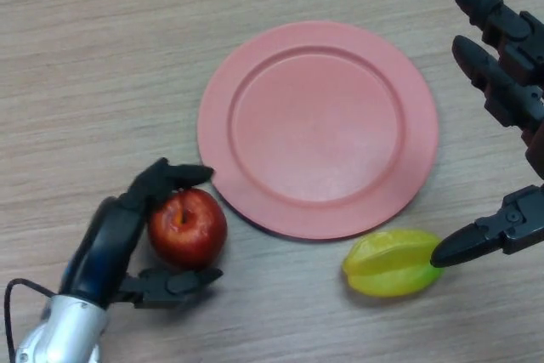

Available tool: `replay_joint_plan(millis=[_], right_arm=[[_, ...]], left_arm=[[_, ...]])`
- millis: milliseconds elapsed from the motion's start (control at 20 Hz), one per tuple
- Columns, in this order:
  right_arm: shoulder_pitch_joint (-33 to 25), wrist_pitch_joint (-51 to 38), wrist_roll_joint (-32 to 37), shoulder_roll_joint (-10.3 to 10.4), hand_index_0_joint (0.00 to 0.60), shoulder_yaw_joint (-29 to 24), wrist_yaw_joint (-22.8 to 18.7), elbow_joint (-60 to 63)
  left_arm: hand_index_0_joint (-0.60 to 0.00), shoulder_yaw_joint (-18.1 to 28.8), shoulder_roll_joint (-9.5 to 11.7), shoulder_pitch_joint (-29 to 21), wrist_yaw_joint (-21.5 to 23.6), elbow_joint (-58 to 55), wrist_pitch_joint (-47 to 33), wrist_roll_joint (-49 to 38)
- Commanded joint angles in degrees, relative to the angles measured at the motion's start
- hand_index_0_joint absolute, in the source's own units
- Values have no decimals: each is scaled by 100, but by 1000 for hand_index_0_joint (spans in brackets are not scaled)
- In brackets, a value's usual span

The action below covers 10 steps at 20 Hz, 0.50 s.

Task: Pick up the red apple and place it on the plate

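Observation:
The red apple (189, 229) rests on the wooden table at the lower left, just off the plate's near-left rim. My left hand (115, 240) wraps it from the left, fingers curled over its top and thumb under its near side. The pink round plate (255, 99) lies in the middle with nothing on it. At the right edge my right hand (501, 82) hovers with straight fingers, its thumb pointing left over the table.
A yellow-green starfruit (391, 263) lies near the plate's lower right rim, right beside the tip of my right thumb. The wooden table (102, 57) stretches bare to the upper left.

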Motion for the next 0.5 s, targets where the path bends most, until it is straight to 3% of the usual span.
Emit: replay_joint_plan(millis=[50,150,300,500], right_arm=[[-100,-942,73,-207,0,-479,-98,-281],[-59,-882,153,-211,0,-582,-89,-357],[-14,-943,189,-268,0,-749,-85,-387],[-19,-901,166,-308,0,-806,-56,-444]], left_arm=[[-600,107,71,-26,49,-666,-212,-107],[-600,-12,48,-139,-2,-1162,173,24],[-600,-269,-57,-906,-285,-1509,740,-70],[-600,-869,-112,-1970,93,-370,379,-89]])
